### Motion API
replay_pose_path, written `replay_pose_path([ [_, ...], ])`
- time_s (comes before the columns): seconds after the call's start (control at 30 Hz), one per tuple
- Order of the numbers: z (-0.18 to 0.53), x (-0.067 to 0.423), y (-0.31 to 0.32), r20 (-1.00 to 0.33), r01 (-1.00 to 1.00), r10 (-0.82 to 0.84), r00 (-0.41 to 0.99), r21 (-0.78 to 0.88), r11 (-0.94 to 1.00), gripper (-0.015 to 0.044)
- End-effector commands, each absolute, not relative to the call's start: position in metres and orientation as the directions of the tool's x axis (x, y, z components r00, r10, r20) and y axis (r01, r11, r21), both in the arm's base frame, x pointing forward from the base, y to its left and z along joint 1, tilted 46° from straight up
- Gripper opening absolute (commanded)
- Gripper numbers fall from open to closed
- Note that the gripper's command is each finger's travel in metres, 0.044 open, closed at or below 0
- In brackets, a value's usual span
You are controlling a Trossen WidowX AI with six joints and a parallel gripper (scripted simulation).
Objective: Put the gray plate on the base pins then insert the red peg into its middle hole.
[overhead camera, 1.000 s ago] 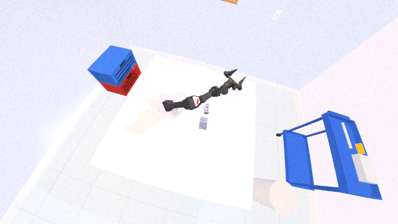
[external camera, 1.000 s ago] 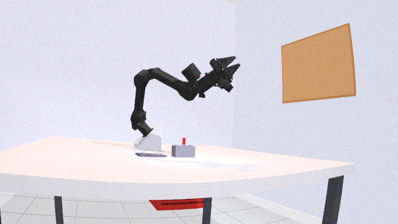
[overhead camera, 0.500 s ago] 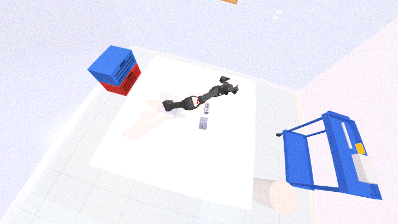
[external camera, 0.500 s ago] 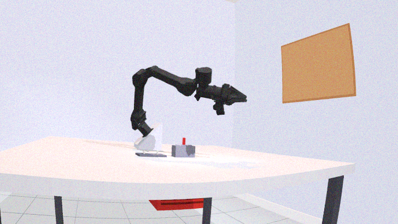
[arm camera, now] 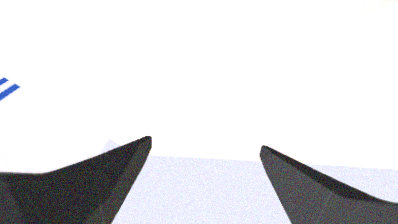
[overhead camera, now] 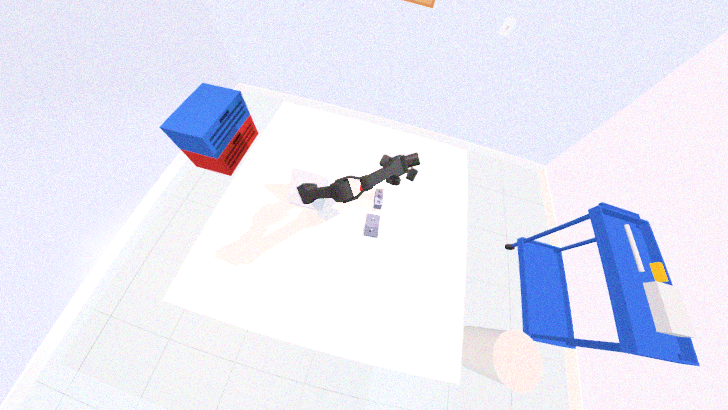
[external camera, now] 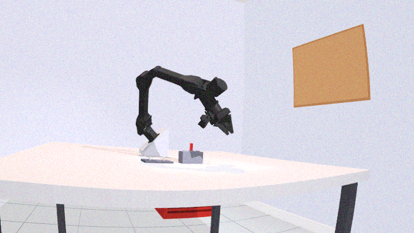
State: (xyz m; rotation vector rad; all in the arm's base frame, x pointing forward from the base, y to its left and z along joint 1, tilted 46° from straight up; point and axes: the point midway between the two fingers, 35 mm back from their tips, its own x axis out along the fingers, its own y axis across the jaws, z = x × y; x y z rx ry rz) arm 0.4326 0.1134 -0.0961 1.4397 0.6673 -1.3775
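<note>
The hand (external camera: pixel 228 129) hangs above the table (external camera: pixel 86 176), tilted downward, with its jaws spread wide and nothing between them. In the wrist view both fingers frame only bare table surface.

The base lies flat on the table, just beside the arm's foot and apart from the gray plate. The plate is a gray block standing near the base, on the side toward the hand. The red peg (external camera: pixel 191 146) stands upright at the plate; whether it rests on the block or behind it cannot be told from the exterior view.

The hand is well above and to the side of the base, touching neither plate, base nor peg.
</note>
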Motion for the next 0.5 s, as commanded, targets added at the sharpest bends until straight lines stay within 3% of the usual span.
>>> replay_pose_path([
  [0.0, -0.054, 0.379, 0.066, -0.848, 0.974, -0.529, -0.022, 0.101, -0.202, 0.0440],
  [0.2, -0.017, 0.358, 0.035, -0.709, 0.990, -0.692, -0.138, -0.078, -0.117, 0.0440],
  [0.47, -0.015, 0.351, 0.035, -0.704, 0.990, -0.696, -0.141, -0.084, -0.115, 0.0440],
])
